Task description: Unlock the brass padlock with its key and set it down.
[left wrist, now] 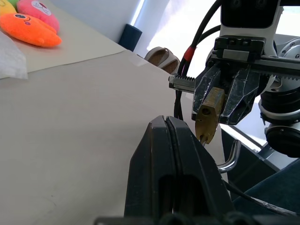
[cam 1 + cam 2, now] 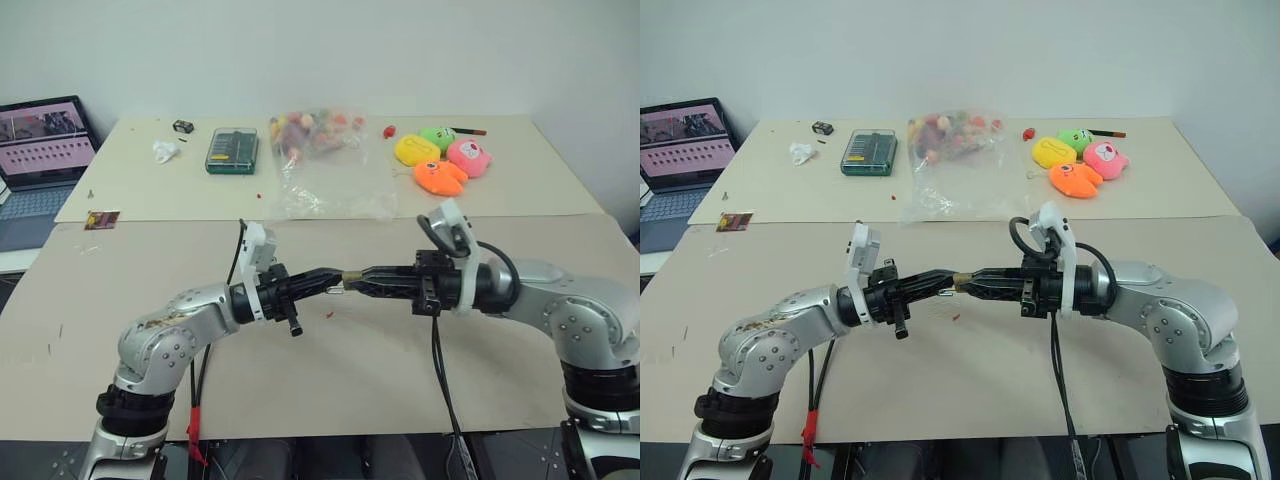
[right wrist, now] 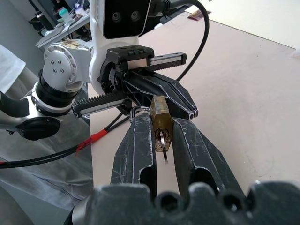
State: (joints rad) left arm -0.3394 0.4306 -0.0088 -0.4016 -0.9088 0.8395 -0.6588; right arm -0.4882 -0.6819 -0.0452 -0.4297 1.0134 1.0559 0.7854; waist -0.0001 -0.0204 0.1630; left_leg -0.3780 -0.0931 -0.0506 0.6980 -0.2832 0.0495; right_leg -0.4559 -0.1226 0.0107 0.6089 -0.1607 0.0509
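At centre, above the table: right gripper [image 3: 161,140] pinches the brass padlock [image 3: 161,123], the key [image 3: 163,140] in it.
Left gripper [image 1: 167,123]: fingers pressed together.
Surface: beige table [image 2: 150,290]; upper left a laptop [image 2: 40,150].
Room: white wall behind.

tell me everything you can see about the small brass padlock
The small brass padlock has a rectangular, dull yellow metal body, scuffed on its faces, and a thin silver U-shaped shackle at one end. At the opposite end a thin silver key sits in its keyhole. The lock is held in the air above the beige table, clamped by its flat sides between the right gripper's two black fingers. The left gripper, shut, meets it at the shackle end. Whether the shackle has sprung open cannot be told.
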